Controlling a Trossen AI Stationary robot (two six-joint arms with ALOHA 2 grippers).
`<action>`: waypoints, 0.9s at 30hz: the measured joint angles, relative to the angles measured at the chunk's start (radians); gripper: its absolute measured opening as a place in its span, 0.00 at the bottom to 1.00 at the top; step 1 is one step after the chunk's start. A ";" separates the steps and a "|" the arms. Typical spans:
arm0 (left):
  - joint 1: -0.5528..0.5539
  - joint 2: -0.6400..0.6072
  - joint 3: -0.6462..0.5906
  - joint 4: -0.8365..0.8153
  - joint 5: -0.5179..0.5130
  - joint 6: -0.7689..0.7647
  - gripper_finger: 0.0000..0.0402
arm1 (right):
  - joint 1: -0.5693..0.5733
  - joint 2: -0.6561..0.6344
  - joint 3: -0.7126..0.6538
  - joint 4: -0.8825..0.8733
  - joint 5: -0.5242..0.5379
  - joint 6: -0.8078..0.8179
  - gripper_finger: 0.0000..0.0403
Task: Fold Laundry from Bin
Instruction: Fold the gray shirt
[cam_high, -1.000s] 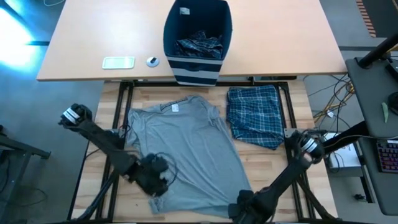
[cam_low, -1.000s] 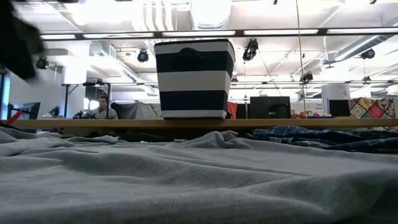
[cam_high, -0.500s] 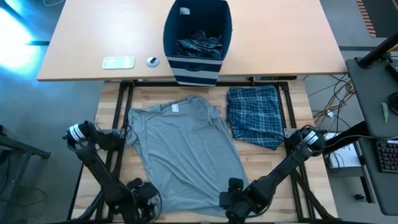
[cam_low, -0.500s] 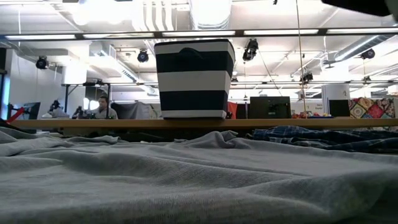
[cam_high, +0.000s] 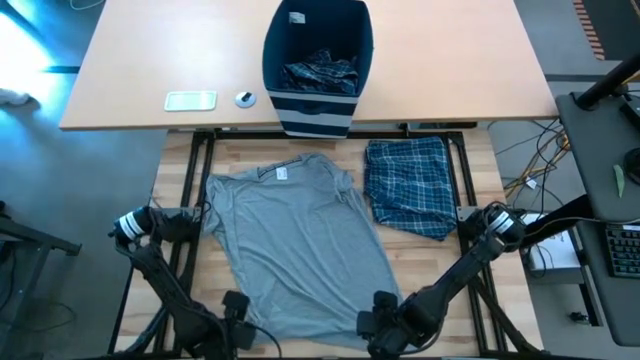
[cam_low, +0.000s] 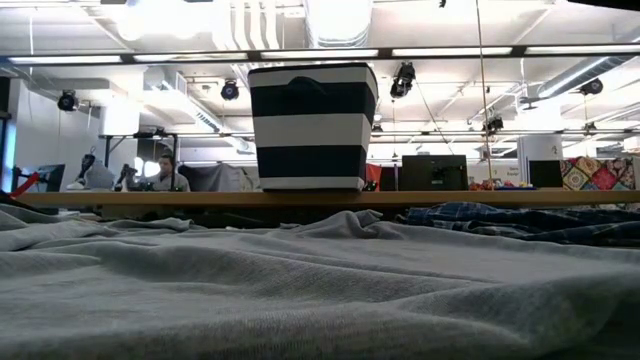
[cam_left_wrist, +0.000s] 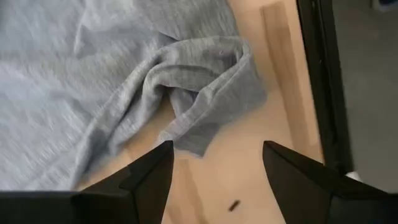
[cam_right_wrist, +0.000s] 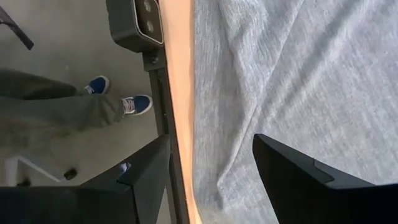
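Observation:
A grey T-shirt lies spread flat on the wooden table, collar toward the far side. Its near-left hem corner is bunched into folds. My left gripper hangs open above the bare wood just off that corner, pointing down, at the table's near left. My right gripper stands open over the shirt's near edge, at the near right. A folded plaid garment lies to the right of the shirt. The navy striped bin stands on the far desk with plaid laundry inside.
On the far desk, left of the bin, lie a pale flat object and a small round one. A camera sits at the table's near edge. A person's legs in blue shoes stand beyond it. Bare wood shows left of the shirt.
My left gripper has moved from over the shirt's near-left part toward the table's near edge, sinking a little and rolling about its own axis. It now hangs off the hem corner. The shirt lies as before.

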 joint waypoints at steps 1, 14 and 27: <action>0.000 0.000 -0.005 0.002 -0.001 0.029 0.57 | 0.001 0.000 0.000 0.000 0.003 0.005 0.56; 0.063 0.000 -0.095 0.144 0.046 0.051 0.48 | 0.015 0.000 0.000 0.001 0.064 0.036 0.56; -0.014 -0.200 -0.091 0.285 0.098 -0.620 0.01 | -0.010 0.000 -0.001 0.001 0.081 -0.063 0.56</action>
